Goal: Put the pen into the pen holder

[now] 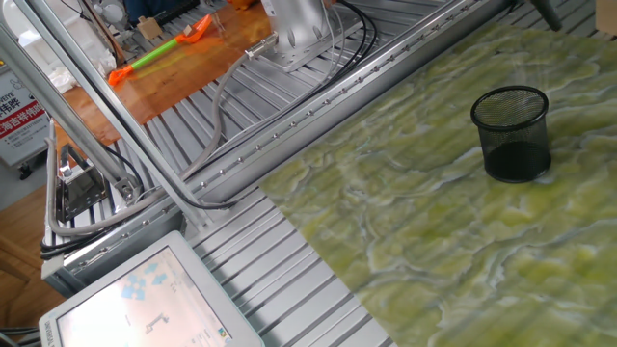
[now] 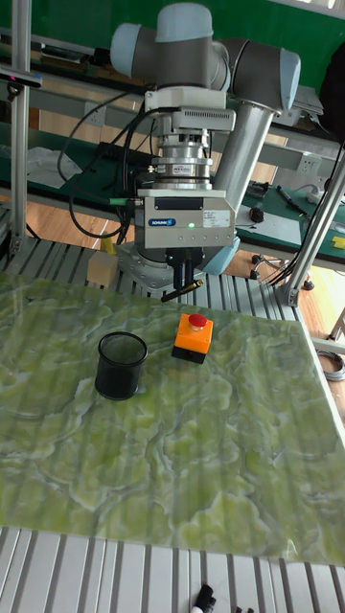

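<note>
Misalignment is the risk: the pen is clamped tilted in the closed gripper. The pen holder could be missed, its rim struck instead.

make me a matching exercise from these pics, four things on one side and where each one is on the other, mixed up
Things:
1. pen
2. pen holder
3. orange box with red button
4. green-and-orange stick

Places:
A. on the wooden bench beyond the metal rails
B. upright on the green marble-patterned table, empty
C. clamped in the gripper, tilted, above the table
D. on the table beside the mesh cup, below the gripper

Pairs: 1-C, 2-B, 3-D, 4-A
</note>
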Robot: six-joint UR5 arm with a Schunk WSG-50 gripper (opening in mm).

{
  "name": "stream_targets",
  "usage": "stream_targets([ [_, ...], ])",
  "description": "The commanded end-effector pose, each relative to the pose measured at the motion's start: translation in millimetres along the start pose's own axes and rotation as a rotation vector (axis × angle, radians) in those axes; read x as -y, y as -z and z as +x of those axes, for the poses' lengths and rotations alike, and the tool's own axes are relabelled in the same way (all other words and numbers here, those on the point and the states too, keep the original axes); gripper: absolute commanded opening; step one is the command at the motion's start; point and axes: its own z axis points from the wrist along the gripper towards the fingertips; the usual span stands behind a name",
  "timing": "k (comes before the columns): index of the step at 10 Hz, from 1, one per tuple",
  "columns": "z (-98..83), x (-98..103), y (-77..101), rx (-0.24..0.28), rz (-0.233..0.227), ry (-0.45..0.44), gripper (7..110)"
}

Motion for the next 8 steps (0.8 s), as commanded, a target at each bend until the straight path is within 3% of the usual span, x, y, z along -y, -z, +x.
stream_targets([
  [1,-5.3,-2.3,0.6,-0.010,0.002,-0.009,7],
  [8,-1.4,-0.8,0.7,-0.026,0.008,-0.005,7],
])
